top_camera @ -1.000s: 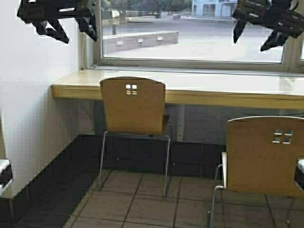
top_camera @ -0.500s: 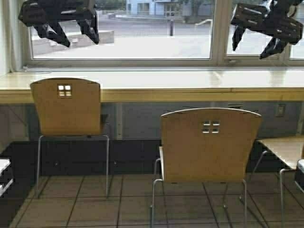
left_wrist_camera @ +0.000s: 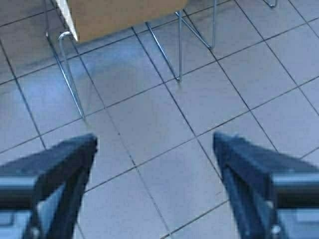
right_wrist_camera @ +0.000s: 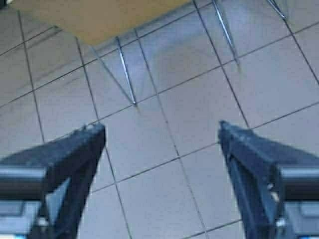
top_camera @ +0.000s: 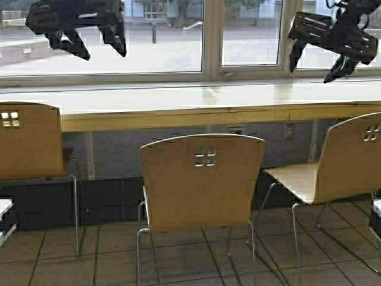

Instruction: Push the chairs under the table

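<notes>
Three tan plywood chairs stand at the long light-wood table [top_camera: 178, 119] under the window. The left chair [top_camera: 30, 140] has its seat tucked under the table. The middle chair [top_camera: 202, 182] stands back from the table, its back toward me. The right chair [top_camera: 351, 158] is also out and turned at an angle. My left gripper [top_camera: 101, 52] and right gripper [top_camera: 312, 71] hang high, well above the chairs, touching nothing. Both are open and empty over floor tiles: left gripper [left_wrist_camera: 154, 142], right gripper [right_wrist_camera: 160, 128]. Each wrist view shows part of a chair: [left_wrist_camera: 114, 17], [right_wrist_camera: 99, 17].
The floor [top_camera: 178, 256] is tiled. A dark tiled base runs along the wall under the table, with wall sockets [top_camera: 235, 130] above it. Window frames [top_camera: 212, 36] rise behind the table. Parts of my own frame show at the lower left [top_camera: 5, 220] and lower right [top_camera: 375, 217].
The robot has moved to the right along the table: the whole scene has shifted left, the first chair is now at the left edge, and a third chair has come into view. Both grippers stay open.
</notes>
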### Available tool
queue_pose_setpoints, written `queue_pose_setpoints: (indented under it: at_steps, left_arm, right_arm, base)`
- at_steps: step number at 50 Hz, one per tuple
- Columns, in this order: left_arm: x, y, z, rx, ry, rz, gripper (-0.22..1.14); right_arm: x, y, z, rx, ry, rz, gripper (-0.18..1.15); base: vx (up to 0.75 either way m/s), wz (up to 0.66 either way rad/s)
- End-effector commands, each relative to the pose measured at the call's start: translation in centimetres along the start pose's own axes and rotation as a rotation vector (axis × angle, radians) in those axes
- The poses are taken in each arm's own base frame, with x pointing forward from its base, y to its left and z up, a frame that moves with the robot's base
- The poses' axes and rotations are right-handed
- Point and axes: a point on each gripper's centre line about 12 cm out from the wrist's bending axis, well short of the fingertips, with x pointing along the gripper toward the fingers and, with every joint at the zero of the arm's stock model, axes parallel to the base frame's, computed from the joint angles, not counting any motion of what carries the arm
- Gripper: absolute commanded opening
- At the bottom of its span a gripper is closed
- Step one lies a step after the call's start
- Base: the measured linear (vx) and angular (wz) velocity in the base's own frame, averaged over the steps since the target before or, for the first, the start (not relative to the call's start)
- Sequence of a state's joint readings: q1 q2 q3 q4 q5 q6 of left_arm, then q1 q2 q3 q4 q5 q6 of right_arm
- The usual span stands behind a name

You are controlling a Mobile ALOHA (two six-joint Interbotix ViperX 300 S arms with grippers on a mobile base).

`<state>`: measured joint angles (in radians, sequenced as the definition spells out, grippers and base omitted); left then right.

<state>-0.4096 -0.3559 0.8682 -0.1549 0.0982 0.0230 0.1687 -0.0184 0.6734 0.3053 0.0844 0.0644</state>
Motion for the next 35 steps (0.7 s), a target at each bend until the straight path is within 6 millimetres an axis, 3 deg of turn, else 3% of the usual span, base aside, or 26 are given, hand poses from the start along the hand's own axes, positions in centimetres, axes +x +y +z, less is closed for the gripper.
queue_pose_setpoints:
  at_steps: [1,35]
  left_arm:
    - [-0.4,-0.2,1.2,-0.003,-0.027,-0.007,1.00]
    - [1.0,0.5,-0.2,-0.038,0.030,0.015,1.00]
  right_arm:
    - [0.1,0.1,0.7,0.007,-0.011,0.002,1.00]
    - [0.8,0.0,-0.5,0.140,0.051,0.005,1.00]
  base:
    - [0.10,-0.21]
    - [0.19,-0.10]
